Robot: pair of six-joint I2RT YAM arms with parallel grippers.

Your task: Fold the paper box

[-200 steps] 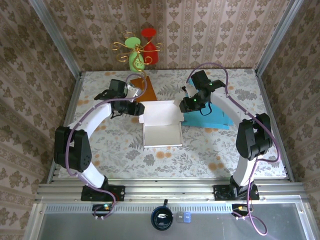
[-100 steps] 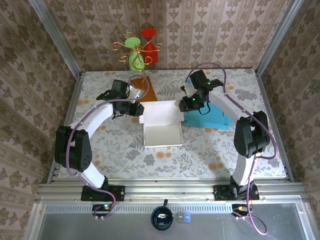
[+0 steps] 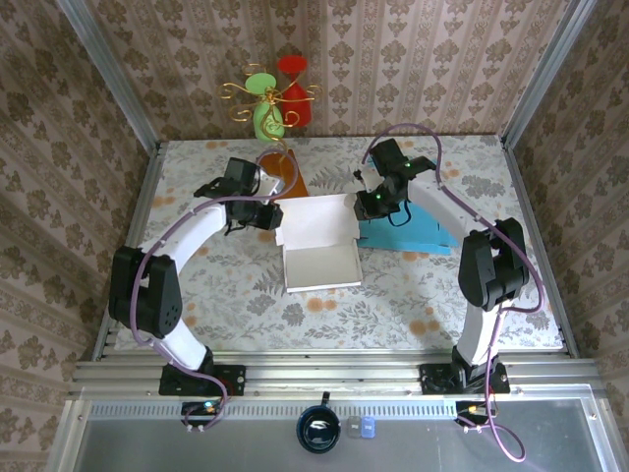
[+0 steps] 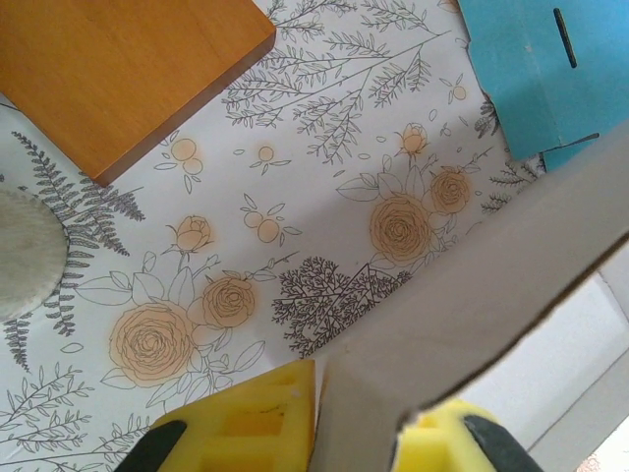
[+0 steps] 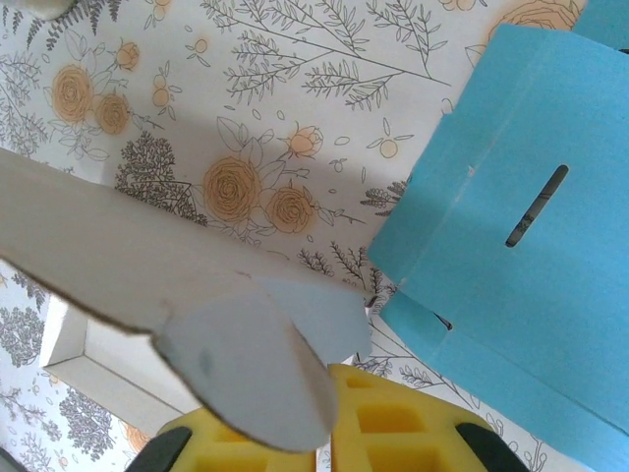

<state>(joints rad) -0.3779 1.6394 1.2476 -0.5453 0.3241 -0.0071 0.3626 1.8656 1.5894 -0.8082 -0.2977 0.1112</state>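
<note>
White paper box (image 3: 319, 264) sits open at ctr of tabletop (image 3: 226, 290), lid tilted up along its 12 o'clock edge. Left tool (image 3: 272, 218) at box's 10 o'clock & right tool (image 3: 362, 205) at 2 o'clock each pinch a lid corner. Beyond: orange block (image 3: 285, 177) at 11, blue sheet (image 3: 413, 234) at 2.

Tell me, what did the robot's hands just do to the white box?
Both end effectors closed on the white paper box: the left end effector pinched the lid's left edge, the right end effector its rounded side flap, and the lid shifted slightly. The orange wooden block and blue paper sheet stayed put.
</note>
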